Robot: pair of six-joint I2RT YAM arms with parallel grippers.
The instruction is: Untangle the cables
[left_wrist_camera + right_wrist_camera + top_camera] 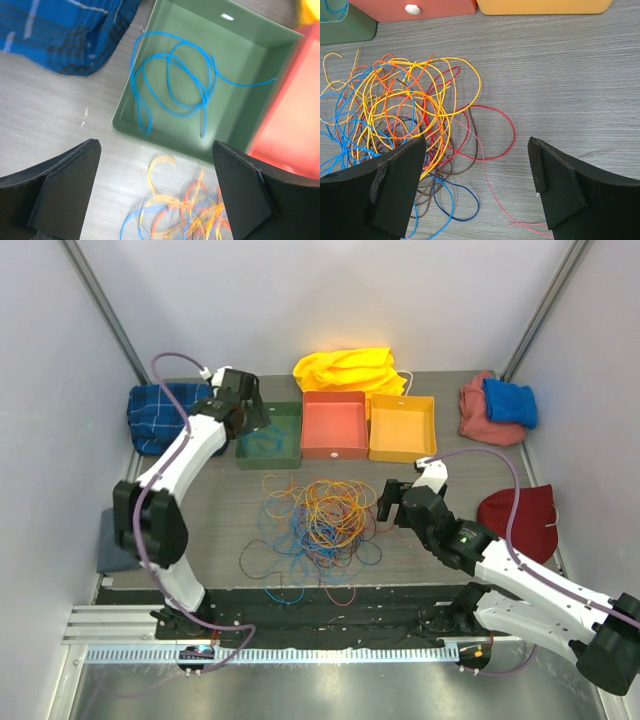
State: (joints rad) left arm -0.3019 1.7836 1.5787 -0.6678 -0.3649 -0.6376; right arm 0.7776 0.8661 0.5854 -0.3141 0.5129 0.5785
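Cables (320, 515) lie in a loose heap at mid-counter (450, 560) - orange, yellow, blue and red strands looped over one another with no single long axis. One blue cable (170, 85) lies apart, coiled inside the green bin (165, 146).

The left fingers (245, 410) hang over that bin, spread wide and empty; the heap sits on their near side. The right fingers (388, 502) are also spread and empty, just beside the heap's right edge - the nearer arm by my reckoning. From its wrist the tangle lies ahead and to the left, with a red loop (490, 132) trailing outward toward the gap, likely the easiest strand to take.
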